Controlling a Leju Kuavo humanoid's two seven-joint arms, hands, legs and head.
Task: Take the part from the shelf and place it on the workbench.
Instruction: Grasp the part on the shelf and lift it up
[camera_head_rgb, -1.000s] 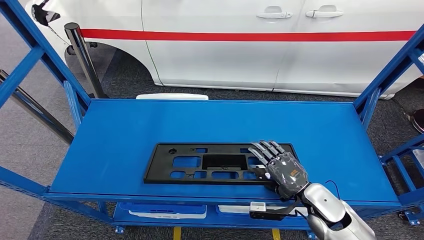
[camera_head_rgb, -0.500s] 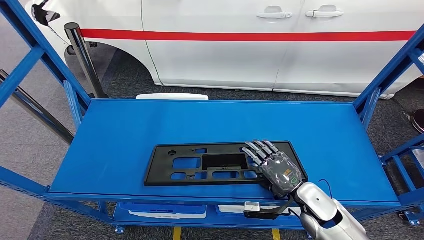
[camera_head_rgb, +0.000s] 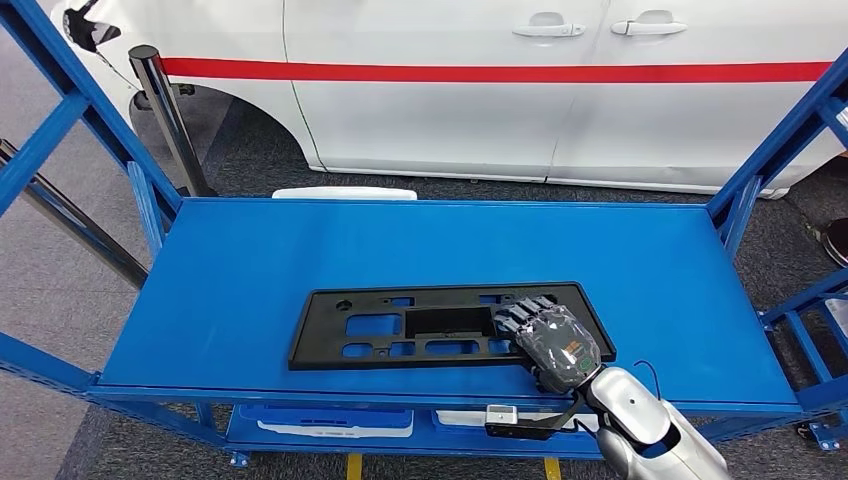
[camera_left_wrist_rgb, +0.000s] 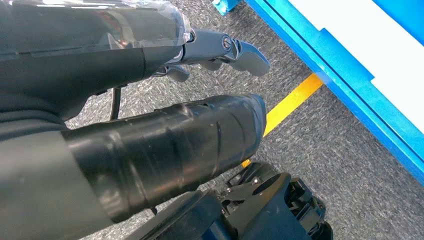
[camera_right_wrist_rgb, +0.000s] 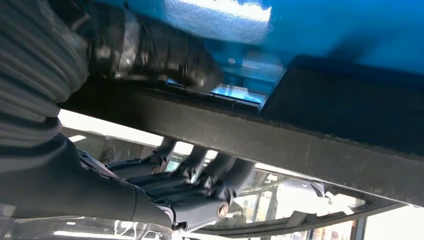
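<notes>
Blue steel shelving fills the head view, its top shelf (camera_head_rgb: 250, 260) a flat blue deck framed by slanted blue struts at both sides. Behind it, across the upper part of the frame, stands a white car (camera_head_rgb: 560, 90) with a red stripe along its doors, and grey carpeted floor (camera_head_rgb: 60, 270) shows at the left. A black post (camera_head_rgb: 165, 110) rises at the upper left, beside the car's front wheel arch.

On the shelf, a little below centre, lies the part (camera_head_rgb: 400, 325): a long, flat black plastic panel with several rectangular cut-outs, lying lengthwise across the deck near its front edge. The right hand (camera_head_rgb: 548, 338) comes in from the lower right on a silver forearm and rests on the panel's right end, its dark fingers (camera_head_rgb: 515, 312) curled down over the panel. In the right wrist view the fingers (camera_right_wrist_rgb: 200, 175) lie on one face of the panel's edge (camera_right_wrist_rgb: 300, 150) and the thumb (camera_right_wrist_rgb: 150, 57) on the other, so the hand grips the part.

The left wrist view looks down at grey floor with a yellow line (camera_left_wrist_rgb: 290, 102) and a blue shelf rail; the left hand (camera_left_wrist_rgb: 165, 100) holds nothing, its thumb and fingers held apart.

On the lower shelf, near the bottom edge of the head view, lie white trays (camera_head_rgb: 340, 425).
</notes>
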